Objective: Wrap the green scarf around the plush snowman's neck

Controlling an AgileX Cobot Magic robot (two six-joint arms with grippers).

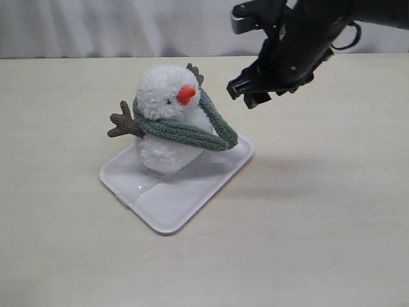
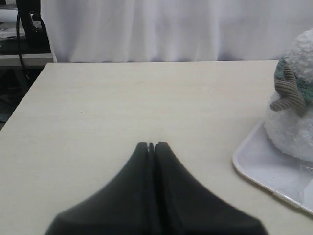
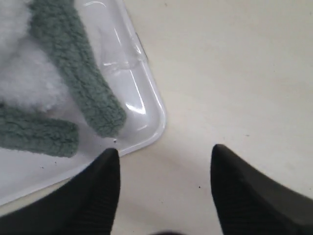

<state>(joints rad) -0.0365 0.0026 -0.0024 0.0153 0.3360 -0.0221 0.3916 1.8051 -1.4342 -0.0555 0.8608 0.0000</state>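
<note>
The plush snowman stands upright on a white tray, its orange nose pointing right. The green scarf circles its neck, and both ends hang at its right side onto the tray. In the right wrist view those scarf ends lie beside the white plush. My right gripper hovers open above the table, just right of the snowman, with nothing between its fingers. My left gripper is shut and empty over bare table, left of the snowman.
The tray's corner lies close under my right gripper. A white curtain hangs behind the table's far edge. Dark equipment stands past the table's corner in the left wrist view.
</note>
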